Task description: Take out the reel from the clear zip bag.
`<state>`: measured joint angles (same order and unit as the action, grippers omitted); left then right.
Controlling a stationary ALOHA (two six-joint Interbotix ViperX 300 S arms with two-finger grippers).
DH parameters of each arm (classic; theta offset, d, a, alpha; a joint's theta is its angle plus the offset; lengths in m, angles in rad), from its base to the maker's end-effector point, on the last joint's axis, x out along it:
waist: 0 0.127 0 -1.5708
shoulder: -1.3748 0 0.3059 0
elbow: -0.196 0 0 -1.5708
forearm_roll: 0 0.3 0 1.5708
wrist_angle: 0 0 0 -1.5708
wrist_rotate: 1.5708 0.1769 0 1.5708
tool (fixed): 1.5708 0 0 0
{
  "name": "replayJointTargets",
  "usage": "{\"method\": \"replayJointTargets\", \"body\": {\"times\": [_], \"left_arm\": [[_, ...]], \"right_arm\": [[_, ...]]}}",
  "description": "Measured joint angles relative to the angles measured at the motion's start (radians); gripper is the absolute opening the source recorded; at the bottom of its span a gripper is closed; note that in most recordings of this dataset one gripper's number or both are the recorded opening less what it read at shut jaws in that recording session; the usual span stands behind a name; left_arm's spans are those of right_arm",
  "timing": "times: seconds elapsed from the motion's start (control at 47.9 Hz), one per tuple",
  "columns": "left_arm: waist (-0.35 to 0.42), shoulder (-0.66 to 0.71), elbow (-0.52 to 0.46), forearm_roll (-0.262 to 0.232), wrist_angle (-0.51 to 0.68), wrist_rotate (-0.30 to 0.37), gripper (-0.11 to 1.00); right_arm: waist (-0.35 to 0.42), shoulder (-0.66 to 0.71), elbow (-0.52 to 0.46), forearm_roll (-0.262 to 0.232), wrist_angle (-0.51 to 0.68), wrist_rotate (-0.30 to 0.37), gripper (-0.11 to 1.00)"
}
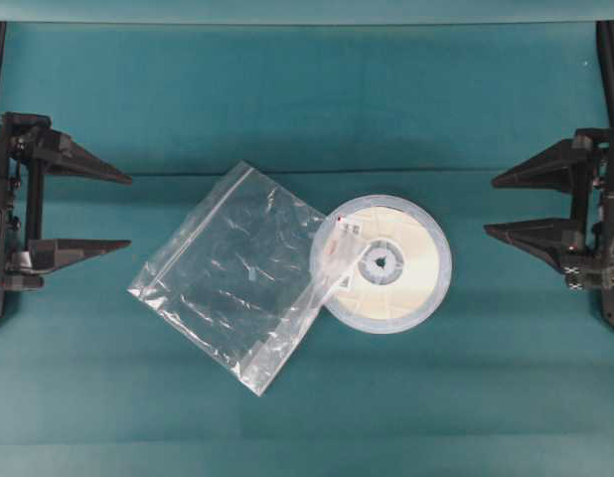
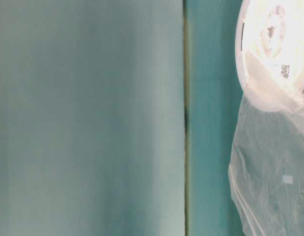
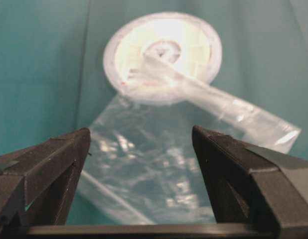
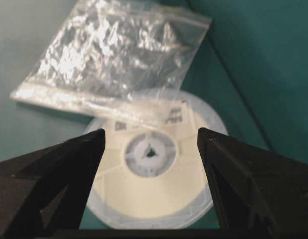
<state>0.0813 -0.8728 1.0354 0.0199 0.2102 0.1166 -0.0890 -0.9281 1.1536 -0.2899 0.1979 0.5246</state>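
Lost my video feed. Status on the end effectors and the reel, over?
Left end effector and right end effector open, empty, at table edges. Reel almost wholly outside clear zip bag; bag's edge overlaps its rim. Nothing in the way.

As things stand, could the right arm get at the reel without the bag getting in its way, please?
Probably yes. The reel lies mostly outside the bag, on the side facing the right end effector, which is open with bare cloth between. Only the bag's edge opposite the zip drapes over the reel's far side.
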Motion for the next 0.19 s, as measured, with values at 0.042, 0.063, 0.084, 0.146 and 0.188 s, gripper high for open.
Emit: {"method": "replayJointTargets", "body": {"times": [0.042,0.063,0.084,0.146,0.188], "left_arm": [[0.002,-0.005,-0.002,0.0,0.0,-0.034,0.92],[0.002,-0.008,0.0,0.0,0.0,-0.049,0.92],[0.002,-0.011,0.002,0.0,0.0,-0.063,0.92],[0.003,-0.023,0.011,0.0,0.0,-0.1,0.92],[0.002,-0.034,0.018,0.0,0.0,-0.117,0.92]], "right_arm": [[-0.002,-0.011,0.0,-0.009,0.0,0.0,0.87],[0.0,-0.015,0.0,-0.015,0.0,0.0,0.87],[0.0,-0.021,0.0,-0.02,0.0,0.0,0.87],[0.0,-0.038,0.0,-0.032,0.003,0.0,0.87],[0.0,-0.044,0.0,-0.037,0.005,0.0,0.87]]}}
